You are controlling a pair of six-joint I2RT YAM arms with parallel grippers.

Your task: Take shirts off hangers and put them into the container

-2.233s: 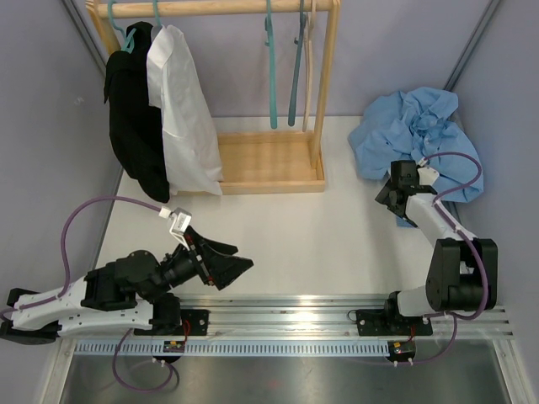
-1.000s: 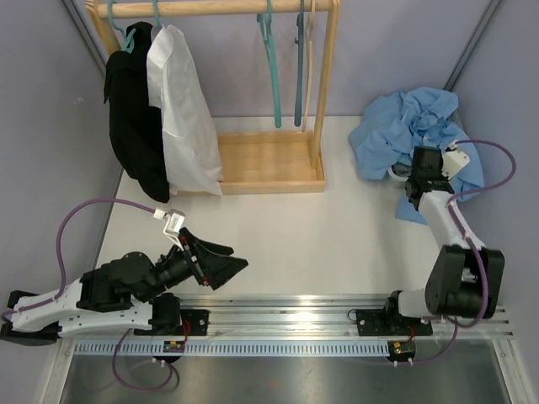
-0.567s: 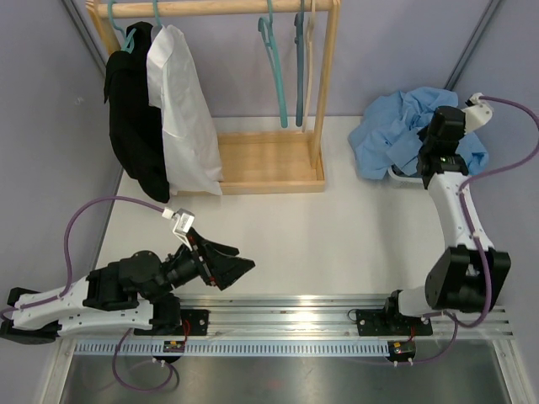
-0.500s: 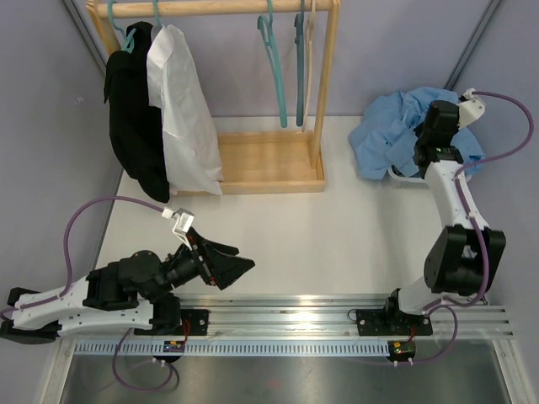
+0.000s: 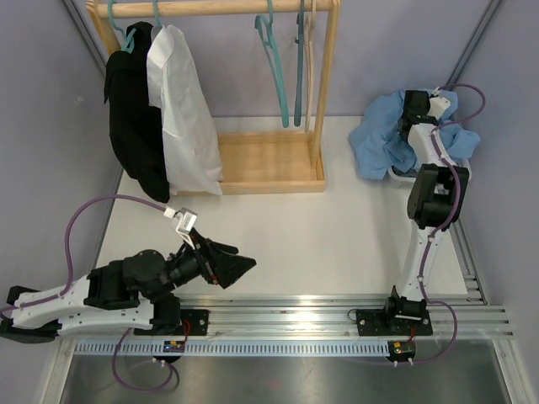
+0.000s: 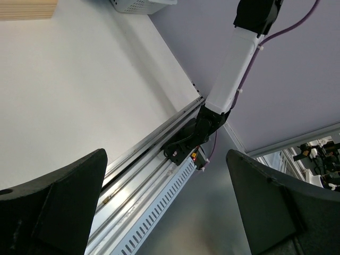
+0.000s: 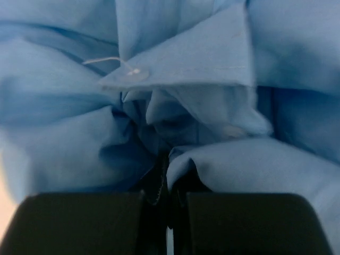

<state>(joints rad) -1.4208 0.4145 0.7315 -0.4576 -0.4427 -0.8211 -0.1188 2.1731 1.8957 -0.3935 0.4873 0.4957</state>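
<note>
White worktop (image 5: 337,236), far right corner: closed right hand (image 7: 166,195) presses the blue shirt (image 5: 375,143) down, likely packing it into the basket (image 5: 403,177); left hand (image 5: 240,259) rests wide open, empty.

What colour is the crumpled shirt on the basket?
Light blue crumpled shirt, clearest in the right wrist view.

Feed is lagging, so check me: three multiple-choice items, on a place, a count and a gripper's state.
1. Where is the crumpled light blue shirt?
A. on a hanger
B. heaped over the white mesh basket, far right
C. under the left arm

2. How many shirts hang on the wooden rack?
A. none
B. two
C. four

3. The left gripper is:
A. open and empty
B. shut on a hanger
C. shut on cloth

Answers: B, blue cloth covers the basket; B, the black shirt and the white shirt; A, fingers spread wide, nothing between.
</note>
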